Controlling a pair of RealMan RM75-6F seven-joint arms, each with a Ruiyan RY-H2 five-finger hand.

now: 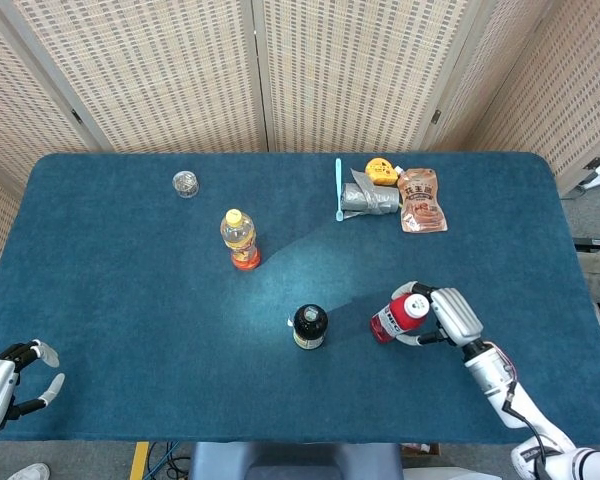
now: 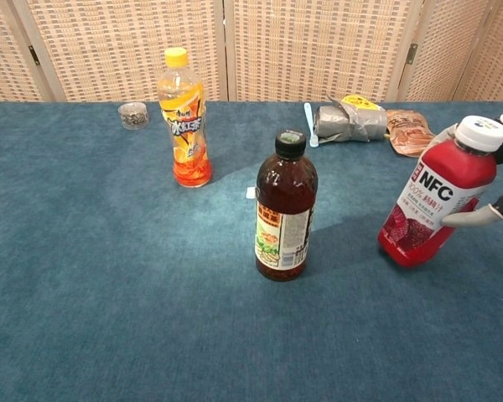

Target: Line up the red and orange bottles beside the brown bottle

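— Where is your right robot hand point(image 1: 452, 314) now?

— It is wrapped around the red bottle point(image 2: 436, 204), fingers point(image 2: 478, 219) curled round its body. The bottle leans, cap tipped toward the hand, base low at the blue surface point(image 1: 130, 280); I cannot tell whether the base touches it.

— And the brown bottle point(image 2: 285, 207)?

— It stands upright just to the left of your right hand, near the red bottle but apart from it.

— The orange bottle point(image 2: 183, 117)?

— Upright, farther left and farther back, well apart from that hand.

— Your left robot hand point(image 1: 10, 378)?

— At the near left edge of the surface, fingers spread, holding nothing, far from all three bottles.

— Anything else?

— Behind your right hand lie a grey wrapped bundle point(image 1: 372, 198), a brown pouch point(image 1: 420, 199), a yellow object point(image 1: 382, 172) and a light blue stick point(image 1: 339, 187). A small glass jar point(image 2: 133, 115) sits back beyond the orange bottle.
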